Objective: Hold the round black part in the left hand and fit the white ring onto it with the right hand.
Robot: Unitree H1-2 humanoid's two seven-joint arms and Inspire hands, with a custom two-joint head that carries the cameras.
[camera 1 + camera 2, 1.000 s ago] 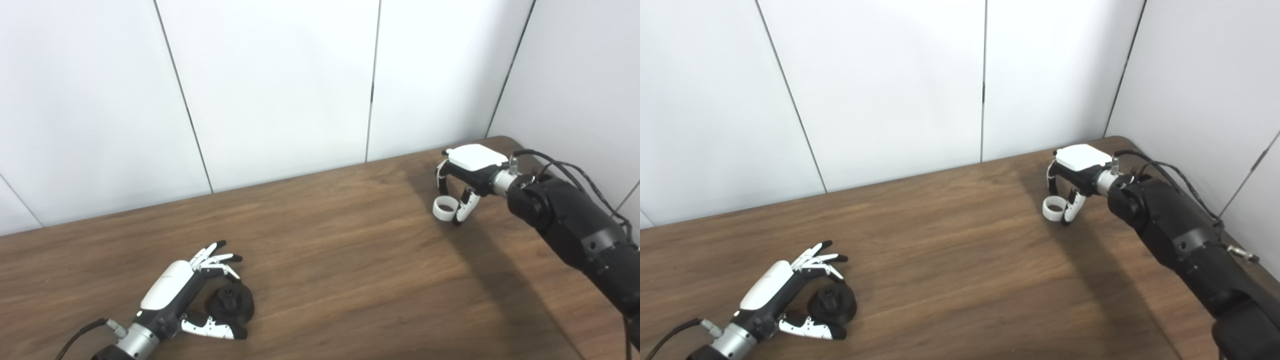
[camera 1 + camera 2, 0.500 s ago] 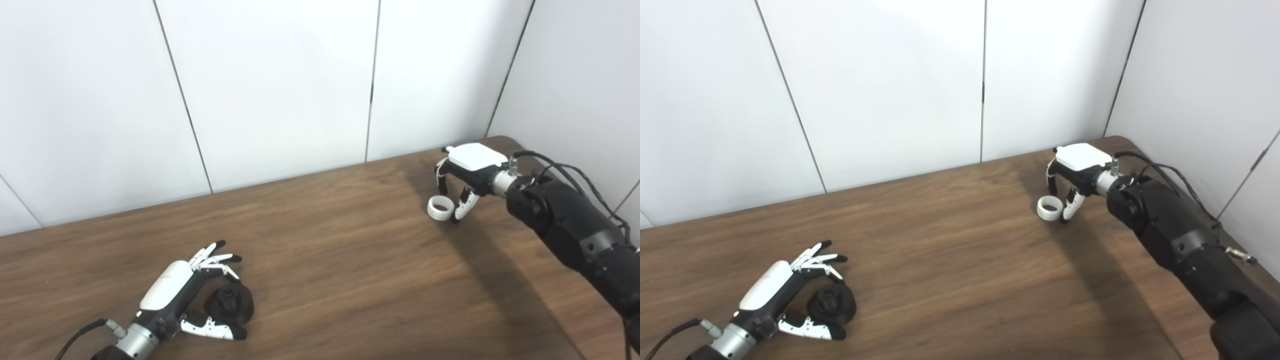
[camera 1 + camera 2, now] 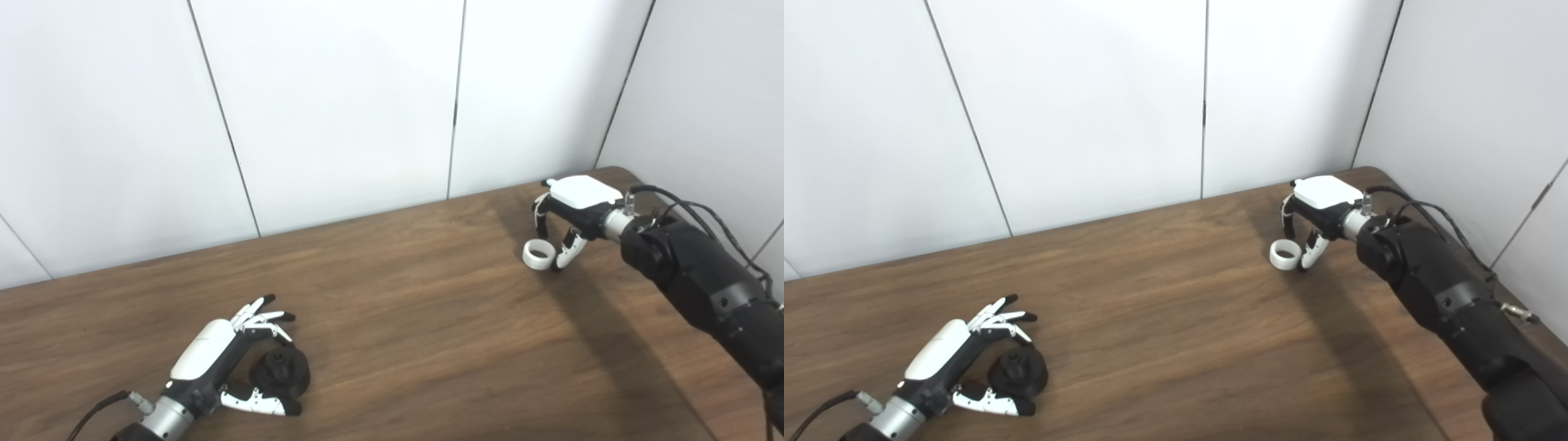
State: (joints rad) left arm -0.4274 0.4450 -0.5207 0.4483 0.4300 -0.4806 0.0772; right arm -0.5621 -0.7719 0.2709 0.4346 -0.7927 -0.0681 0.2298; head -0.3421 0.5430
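Note:
The round black part (image 3: 282,374) lies on the wooden table (image 3: 416,318) at the front left. My left hand (image 3: 214,358) is open around it: the fingers spread just behind it and the thumb lies along its near side, without closing on it. The white ring (image 3: 539,254) lies flat on the table at the back right. My right hand (image 3: 572,211) hovers over it, palm down, fingers curled and apart. Its thumb touches the ring's right side and the fingers hang above the ring. It also shows in the right eye view (image 3: 1285,254).
White wall panels (image 3: 343,104) stand right behind the table and along its right side. The table's back right corner (image 3: 612,171) is close to the right hand. A black cable (image 3: 704,211) runs along the right forearm.
The white ring has slid a little to the left on the table, next to the right thumb. The right hand has hardly moved. The left hand and black part have hardly moved.

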